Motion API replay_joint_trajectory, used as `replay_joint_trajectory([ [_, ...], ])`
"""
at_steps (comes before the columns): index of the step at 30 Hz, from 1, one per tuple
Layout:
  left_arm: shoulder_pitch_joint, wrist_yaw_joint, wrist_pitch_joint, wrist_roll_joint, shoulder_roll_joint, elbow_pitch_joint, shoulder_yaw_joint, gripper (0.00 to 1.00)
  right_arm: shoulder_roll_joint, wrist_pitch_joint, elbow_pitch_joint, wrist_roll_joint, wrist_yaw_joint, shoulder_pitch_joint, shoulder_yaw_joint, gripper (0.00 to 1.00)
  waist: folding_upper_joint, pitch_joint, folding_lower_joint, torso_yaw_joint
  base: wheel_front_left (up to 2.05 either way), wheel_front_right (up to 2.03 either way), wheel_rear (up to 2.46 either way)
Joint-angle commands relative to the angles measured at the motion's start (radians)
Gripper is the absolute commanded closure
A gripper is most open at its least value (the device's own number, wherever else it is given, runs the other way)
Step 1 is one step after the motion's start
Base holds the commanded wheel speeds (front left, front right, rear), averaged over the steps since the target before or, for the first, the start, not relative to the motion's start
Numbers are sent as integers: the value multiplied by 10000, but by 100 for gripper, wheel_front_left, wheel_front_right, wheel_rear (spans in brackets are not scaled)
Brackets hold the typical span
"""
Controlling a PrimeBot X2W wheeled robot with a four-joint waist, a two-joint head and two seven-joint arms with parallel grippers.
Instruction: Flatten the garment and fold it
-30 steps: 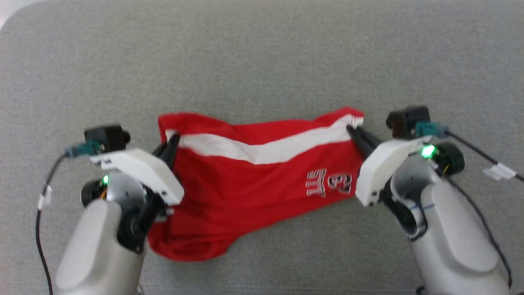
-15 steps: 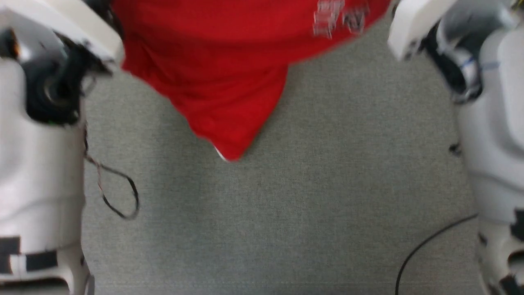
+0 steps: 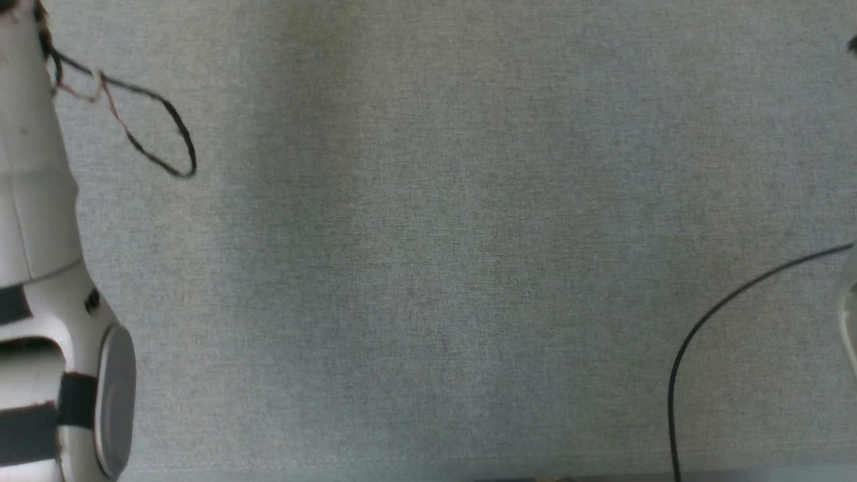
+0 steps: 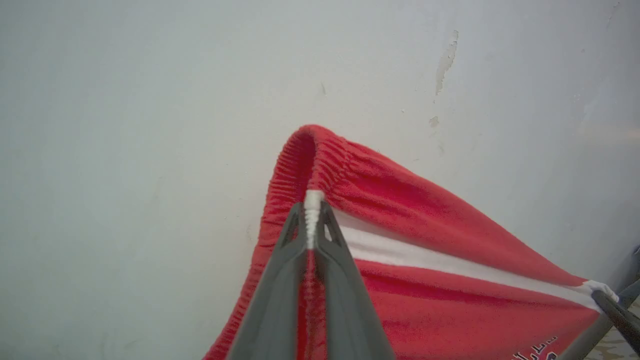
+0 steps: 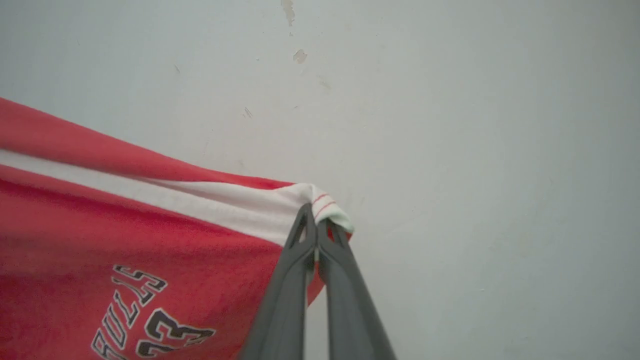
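**Shorts held up by the side stripe, not yet laid flat or folded**

The grey fabric-covered tabletop (image 3: 428, 268) spreads across the head view, with no cloth lying on the part seen there. In both wrist views a pale wall (image 4: 150, 100) with a few chipped spots stands behind the work.

The red sports shorts (image 4: 425, 280) hang in the air in front of that wall, stretched between the two arms. The white side stripe runs taut along the upper edge from one grip to the other, and the rest of the cloth drops below it. The robot's pale left forearm (image 3: 33, 234) shows at the left edge of the head view.

The left end effector (image 4: 311, 216) is clamped on the gathered elastic waistband, right where the white stripe meets it. The right end effector (image 5: 316, 226) is pinched shut on the white-trimmed hem corner at the stripe's other end. The "BULLS 23" print (image 5: 145, 320) sits just below and beside that grip.

By judgement, the task is early. The shorts are picked up and pulled out along one side, which helps to flatten them. Laying them on the tabletop, smoothing them and making every fold are all left to do.

No box, bin or basket appears, so nothing counts as contained.
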Motion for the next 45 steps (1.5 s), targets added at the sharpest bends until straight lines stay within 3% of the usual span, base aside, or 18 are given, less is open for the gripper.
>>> replay_joint_trajectory([
  [1,-174,-95,-157,-11,51,119,120,100,-61,-171,92,-74,-27,-186,-109,100,0,31,-2,-10,0,0,0],
  [7,456,-560,-144,33,-51,664,-324,100,-166,-358,473,358,-27,412,269,100,0,-69,-2,95,0,0,0],
  [14,3250,-1067,22,180,-72,1118,-1323,100,-760,540,242,2098,-27,3428,1565,100,0,-629,-2,173,0,0,0],
  [20,6434,-1237,216,39,-47,606,-2358,100,-1747,1890,-1280,3781,-27,6839,2277,100,0,-1424,-2,230,0,0,0],
  [26,9410,-1272,644,-527,234,-700,-3001,100,-2452,3235,-3364,4492,-27,10240,1754,100,0,-2161,-2,270,0,0,0],
  [32,11673,-865,1299,-878,500,-2078,-3254,100,-2513,4611,-5404,4538,-27,13317,898,100,0,-2661,-2,436,0,0,0],
  [37,13168,-373,1851,-1221,712,-3264,-3312,100,-1974,5879,-6754,4053,-27,15293,-121,100,0,-2851,-2,557,0,0,0],
  [41,13732,-158,1632,-1288,649,-4086,-3208,100,-1491,6027,-7841,3668,-27,15831,-532,100,0,-2847,-2,741,0,0,0],
  [45,13506,-72,1079,-1167,260,-4351,-3145,100,-1452,5462,-8349,3257,-27,15306,-464,100,0,-2796,-2,993,0,0,0],
])
